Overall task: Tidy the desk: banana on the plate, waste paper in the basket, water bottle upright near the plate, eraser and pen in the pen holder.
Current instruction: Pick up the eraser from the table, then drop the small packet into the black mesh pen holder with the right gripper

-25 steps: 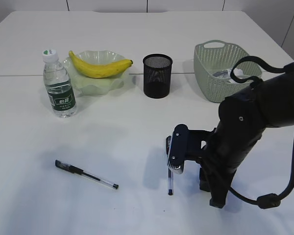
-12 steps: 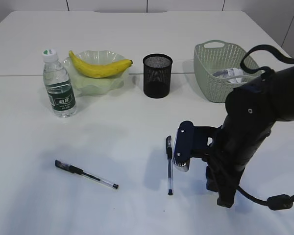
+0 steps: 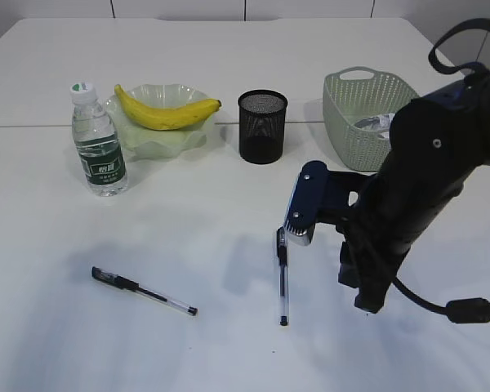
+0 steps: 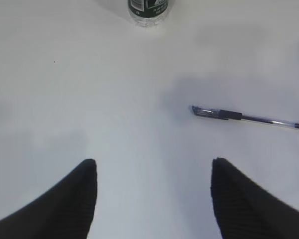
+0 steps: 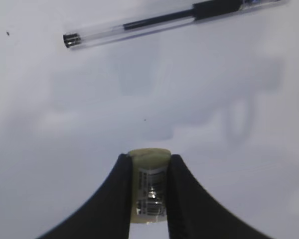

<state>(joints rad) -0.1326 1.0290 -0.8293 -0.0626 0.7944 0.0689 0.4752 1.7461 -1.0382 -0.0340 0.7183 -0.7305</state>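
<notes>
Right gripper (image 5: 148,199): I have it closed on the eraser (image 5: 148,191), a pale block with a barcode label, pinched between both fingers and clear of the surface (image 3: 229,204).
Why held so: narrow faces are clamped, so I judge it should drop cleanly into the pen holder (image 3: 262,126).
Pen holder: beyond this gripper and to its left, open mouth up, nothing blocking it.
Pen A (image 3: 282,278): on the surface to the left of the right gripper, not held.
Left gripper (image 4: 152,199): wide open, empty, above bare surface.
Pen B (image 4: 246,117): ahead and right of the left gripper, flat.
Water bottle (image 3: 98,140): upright, far ahead of the left gripper, beside the plate (image 3: 159,139).
Banana (image 3: 165,113): on the plate.
Basket (image 3: 374,118): crumpled paper inside.
Remaining, by my reckoning: eraser, both pens.
</notes>
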